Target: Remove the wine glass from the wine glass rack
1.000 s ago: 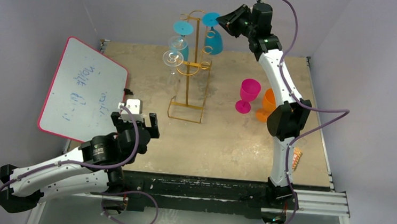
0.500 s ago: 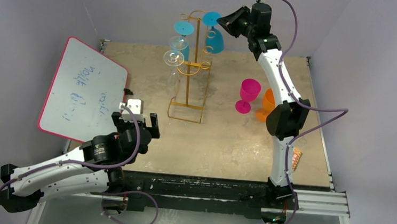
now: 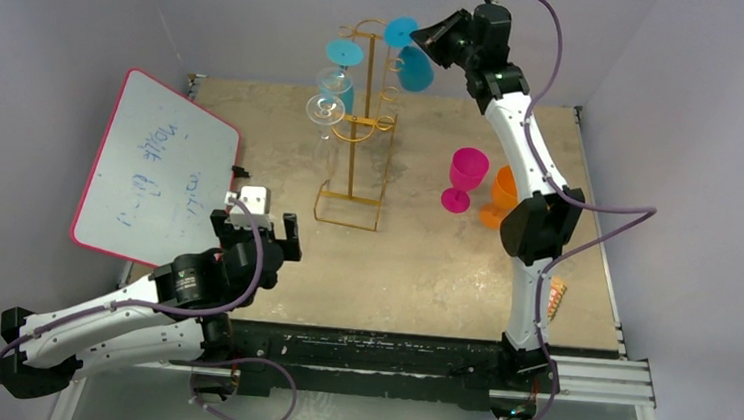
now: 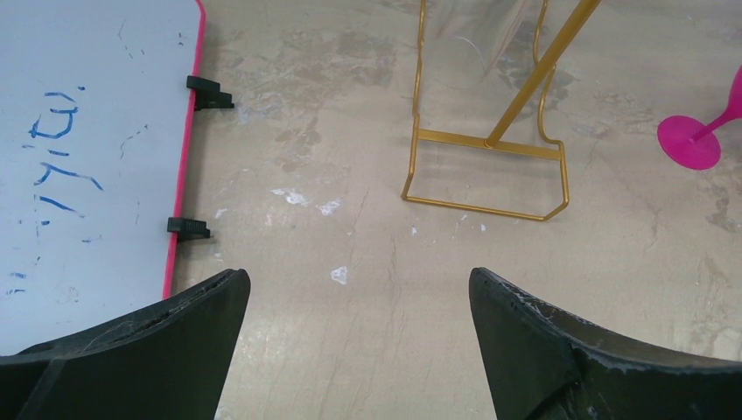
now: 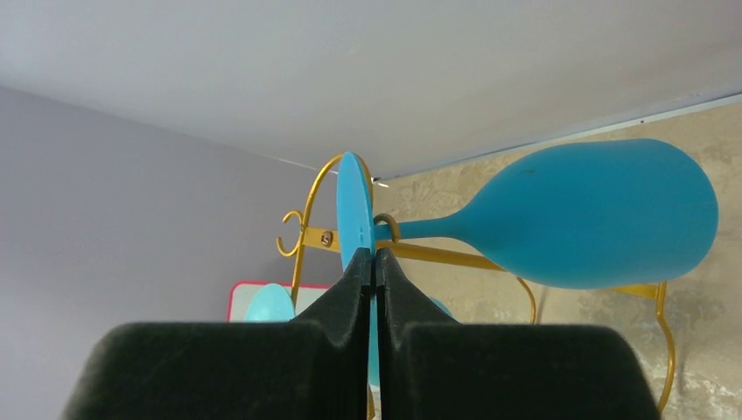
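Task's thing: the turquoise opaque wine glass point(image 3: 416, 68) is hanging at the top right of the tall gold wire rack point(image 3: 359, 124), well above the table, with its round foot point(image 5: 352, 210) up beside an upper loop hook.

Right tool: the right gripper point(image 5: 374, 261) is pinching the flat foot disc edge-on, its two dark fingers pressing together on the disc's opposite faces.

Left tool: the left gripper point(image 4: 359, 289) is hovering well above the table with its jaws standing wide apart, holding nothing, just beside the pink-framed whiteboard point(image 3: 156, 168).

Long axis: it is running from foot through stem to bowl. The foot is sitting uppermost, and the bowl is tilting out to the rack's right, away from the central post rather than hanging plumb.

Hook contact: the foot may be resting on the wire or just off it; the wrist view is too crowded there to tell.

Handling: it is looking light, stiff and smooth, probably plastic, so slippery rather than fragile.

Where to hold: a pinch on the thin disc is giving little purchase against the swinging bowl; the stem just below the foot would likely be steadier.

Neighbours: a second turquoise glass point(image 3: 343, 53) and a clear glass point(image 3: 324, 109) are hanging on the rack's left side.
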